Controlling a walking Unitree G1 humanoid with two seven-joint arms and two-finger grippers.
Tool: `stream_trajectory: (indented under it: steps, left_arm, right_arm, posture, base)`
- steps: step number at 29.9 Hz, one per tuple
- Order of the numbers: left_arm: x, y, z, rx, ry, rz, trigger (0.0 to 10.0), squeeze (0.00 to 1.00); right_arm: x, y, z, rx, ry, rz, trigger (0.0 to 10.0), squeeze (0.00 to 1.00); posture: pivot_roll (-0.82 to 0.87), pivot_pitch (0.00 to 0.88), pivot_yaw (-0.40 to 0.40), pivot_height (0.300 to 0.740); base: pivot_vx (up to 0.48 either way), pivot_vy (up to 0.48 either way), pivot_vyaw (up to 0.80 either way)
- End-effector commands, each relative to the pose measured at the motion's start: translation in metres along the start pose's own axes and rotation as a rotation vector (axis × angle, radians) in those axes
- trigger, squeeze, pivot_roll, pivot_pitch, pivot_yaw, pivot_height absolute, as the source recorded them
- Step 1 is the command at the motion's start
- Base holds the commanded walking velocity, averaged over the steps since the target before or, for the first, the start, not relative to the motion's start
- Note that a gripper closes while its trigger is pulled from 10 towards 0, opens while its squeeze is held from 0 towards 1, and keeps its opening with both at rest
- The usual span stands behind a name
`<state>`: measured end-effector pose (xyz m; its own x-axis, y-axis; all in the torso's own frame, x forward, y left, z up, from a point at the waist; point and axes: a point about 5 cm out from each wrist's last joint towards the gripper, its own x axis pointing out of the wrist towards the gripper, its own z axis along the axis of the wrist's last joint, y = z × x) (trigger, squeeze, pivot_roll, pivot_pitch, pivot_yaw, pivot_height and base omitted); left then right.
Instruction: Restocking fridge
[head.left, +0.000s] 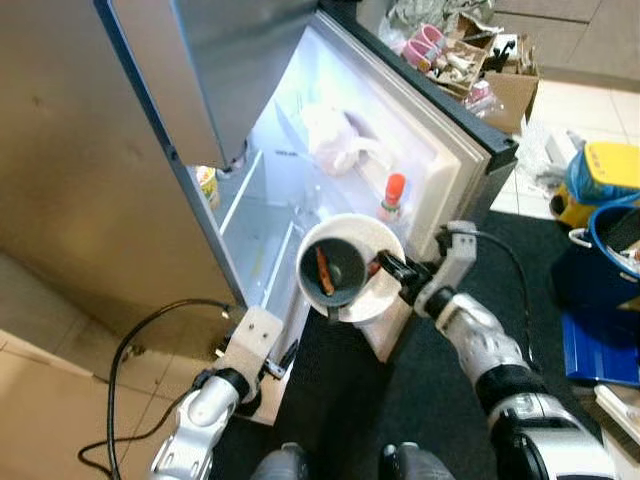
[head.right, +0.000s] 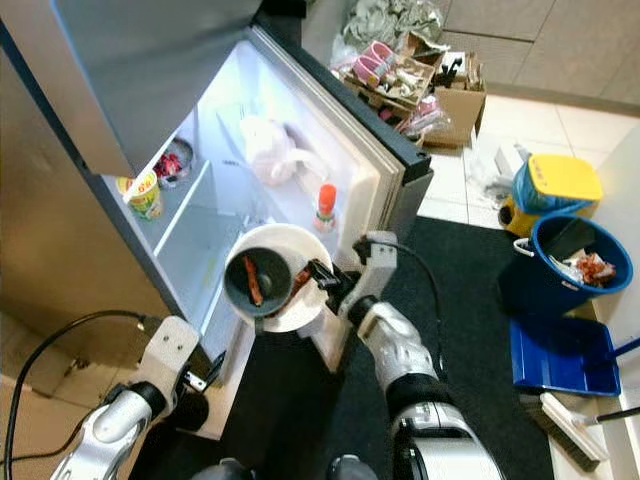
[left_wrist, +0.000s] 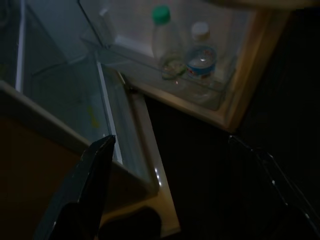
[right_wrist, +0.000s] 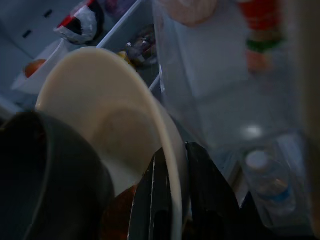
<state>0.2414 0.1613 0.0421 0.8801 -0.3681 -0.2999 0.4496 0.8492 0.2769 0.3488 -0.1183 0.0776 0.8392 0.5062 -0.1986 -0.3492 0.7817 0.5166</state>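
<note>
Holding the deep white bowl by its rim, my right gripper (head.left: 385, 268) pinches it (dark bowl (head.left: 332, 272) on top) with the open fridge (head.left: 290, 200) straight ahead; left gripper (left_wrist: 190, 165) hangs spread, lower.

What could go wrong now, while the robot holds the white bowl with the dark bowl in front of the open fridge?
1. The right pincer grips the white bowl only at its rim, so the white bowl may tilt and the dark bowl may slide off.
2. The white bowl may hit the red-capped bottle in the door shelf.
3. The left pincer hangs open near the fridge edge and may catch it.
</note>
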Motion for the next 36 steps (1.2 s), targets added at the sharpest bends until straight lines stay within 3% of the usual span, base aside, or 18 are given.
stream_trajectory:
  steps: [1,7,9,10,13,16,17,19,22,29,36]
  left_arm:
    - [-0.002,-0.006,-0.005,-0.008,0.025,-0.006,10.0,0.0]
    - [-0.003,-0.004,-0.005,-0.005,0.031,-0.004,10.0,0.0]
    - [-0.004,-0.004,-0.004,-0.002,0.033,-0.005,10.0,0.0]
    - [-0.004,-0.003,-0.004,0.0,0.035,-0.007,10.0,0.0]
    - [-0.004,-0.003,-0.004,0.001,0.036,-0.007,10.0,0.0]
    - [-0.003,-0.003,-0.003,0.001,0.037,-0.006,10.0,0.0]
    - [-0.003,-0.003,-0.003,0.001,0.037,-0.006,10.0,0.0]
    - [-0.002,-0.003,-0.004,0.001,0.037,-0.008,10.0,0.0]
    - [-0.002,-0.003,-0.004,0.001,0.04,-0.012,10.0,0.0]
    - [0.002,-0.004,-0.003,0.004,0.04,-0.017,10.0,0.0]
    - [0.001,-0.006,-0.006,0.033,0.055,-0.027,10.0,0.0]
  right_arm:
    - [-0.006,-0.014,0.013,0.02,-0.068,-0.075,10.0,0.0]
    - [-0.017,-0.038,0.038,0.045,-0.154,-0.213,10.0,0.0]
    - [-0.033,-0.06,0.055,0.05,-0.211,-0.318,10.0,0.0]
    - [-0.051,-0.079,0.067,0.05,-0.256,-0.404,10.0,0.0]
    - [-0.06,-0.089,0.073,0.048,-0.277,-0.447,10.0,0.0]
    - [-0.11,-0.127,0.098,0.055,-0.378,-0.641,10.0,0.0]
    - [-0.11,-0.127,0.098,0.055,-0.378,-0.641,10.0,0.0]
    - [-0.133,-0.14,0.108,0.063,-0.426,-0.711,10.0,0.0]
    - [-0.146,-0.146,0.113,0.091,-0.476,-0.726,10.0,0.0]
    - [-0.128,-0.136,0.096,0.148,-0.497,-0.609,10.0,0.0]
    - [-0.095,-0.109,0.065,0.254,-0.49,-0.459,10.0,0.0]
  posture:
    - [0.0,0.154,-0.016,0.74]
    - [0.0,0.15,-0.006,0.74]
    - [0.0,0.148,-0.004,0.74]
    - [0.0,0.148,-0.004,0.74]
    - [0.0,0.148,-0.004,0.74]
    - [-0.02,0.143,0.003,0.74]
    - [-0.02,0.143,0.003,0.74]
    - [-0.02,0.141,0.003,0.74]
    - [-0.03,0.139,0.006,0.74]
    - [-0.03,0.137,0.01,0.74]
    - [-0.03,0.137,0.018,0.74]
  base:
    - [0.0,0.0,0.0]
    - [0.0,0.0,0.0]
    - [0.0,0.0,0.0]
    - [0.0,0.0,0.0]
    - [0.0,0.0,0.0]
    - [0.0,0.0,0.0]
    - [0.0,0.0,0.0]
    - [0.0,0.0,0.0]
    - [0.0,0.0,0.0]
    - [0.0,0.0,0.0]
    - [0.0,0.0,0.0]
